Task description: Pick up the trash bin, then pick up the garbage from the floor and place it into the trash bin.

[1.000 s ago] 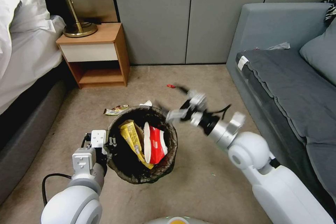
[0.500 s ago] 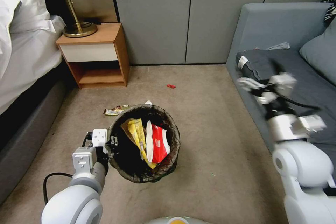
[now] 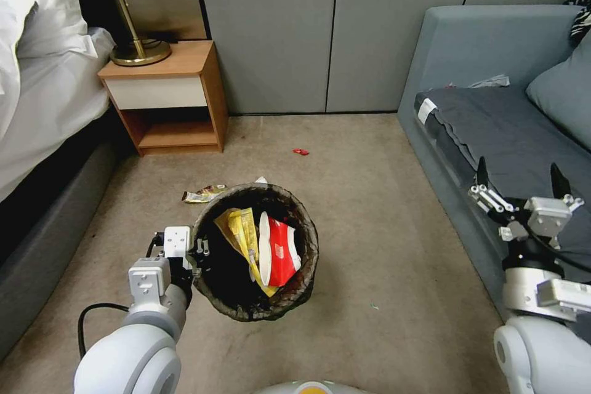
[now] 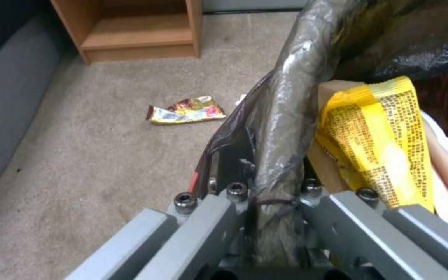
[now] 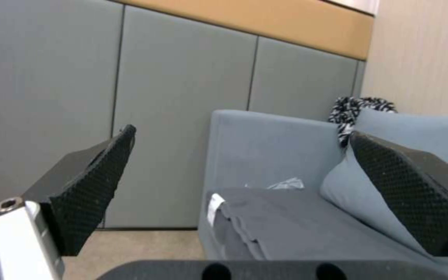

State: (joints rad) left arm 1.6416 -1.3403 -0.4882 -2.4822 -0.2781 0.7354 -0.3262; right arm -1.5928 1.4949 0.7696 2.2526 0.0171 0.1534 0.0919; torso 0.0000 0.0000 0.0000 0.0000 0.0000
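The trash bin (image 3: 309, 235), lined with a dark crinkled bag, hangs just above the carpet with my left gripper (image 3: 196, 252) shut on its near-left rim. The left wrist view shows that gripper (image 4: 273, 194) clamping the bag-covered rim (image 4: 281, 128). Garbage lies inside the bin: a yellow wrapper (image 3: 242, 233) (image 4: 379, 144) and a red-and-white packet (image 3: 281, 251). On the floor lie a shiny snack wrapper (image 3: 203, 194) (image 4: 186, 110), a white scrap (image 3: 261, 181) behind the bin and a small red piece (image 3: 300, 151). My right gripper (image 3: 519, 172) (image 5: 245, 175) is open and empty, raised over the sofa's edge.
A grey sofa (image 3: 511, 129) with a cushion lines the right side. A wooden nightstand (image 3: 166, 95) with a brass lamp (image 3: 132, 52) stands at the back left, beside a bed (image 3: 37, 92). Grey wall panels close off the back. Open carpet lies between bin and sofa.
My right arm swung away from above the bin to the right and now stands upright over the sofa's edge with its fingers open. The bin and left gripper barely moved.
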